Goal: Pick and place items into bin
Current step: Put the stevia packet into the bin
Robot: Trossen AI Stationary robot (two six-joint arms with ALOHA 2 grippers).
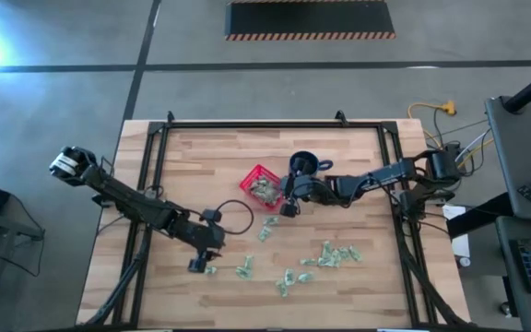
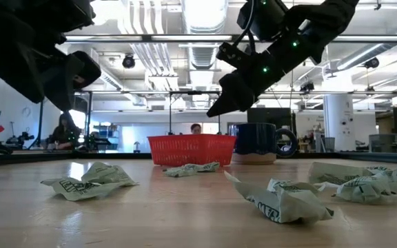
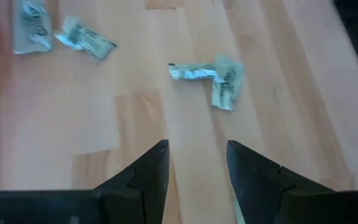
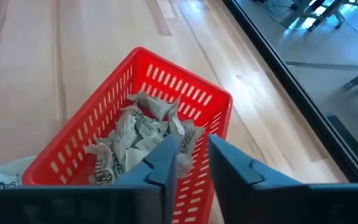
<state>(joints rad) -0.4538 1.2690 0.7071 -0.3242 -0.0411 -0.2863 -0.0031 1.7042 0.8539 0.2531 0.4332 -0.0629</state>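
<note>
Many items scattered lower centre of high view, some in bin at centre; light, crinkly, slippery, so pinch mid-body; left gripper apart, empty; right gripper apart over bin rim.

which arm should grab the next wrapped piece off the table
Probably left: the left gripper is open, beside a loose piece. The right gripper is at the red basket.
</note>
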